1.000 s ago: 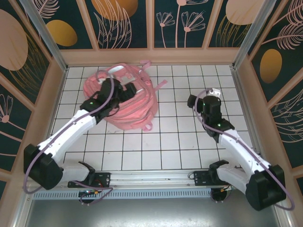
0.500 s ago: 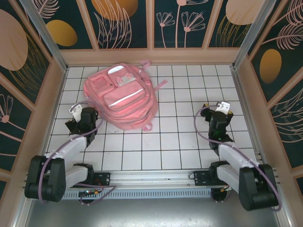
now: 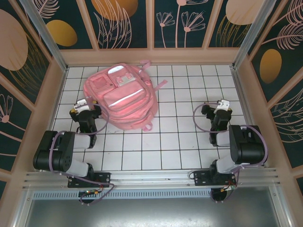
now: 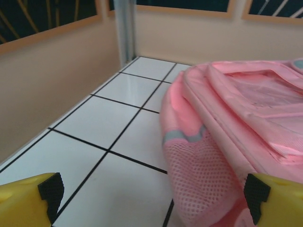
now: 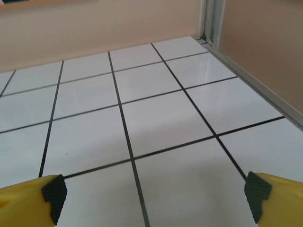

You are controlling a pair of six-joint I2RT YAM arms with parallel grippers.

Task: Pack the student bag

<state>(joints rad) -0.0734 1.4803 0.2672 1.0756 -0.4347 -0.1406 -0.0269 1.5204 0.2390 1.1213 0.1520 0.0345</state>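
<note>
Both jaws wide, empty; student bag flat.

White gridded table carries the pink student bag, lying flat.

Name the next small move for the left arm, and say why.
Probably ease the left end effector forward to the mesh side pocket of the student bag. Its jaws stand open with nothing between them, the pocket lies just ahead on its right, and the bag rests flat on the table. The right end effector, also open, faces bare table.
</note>
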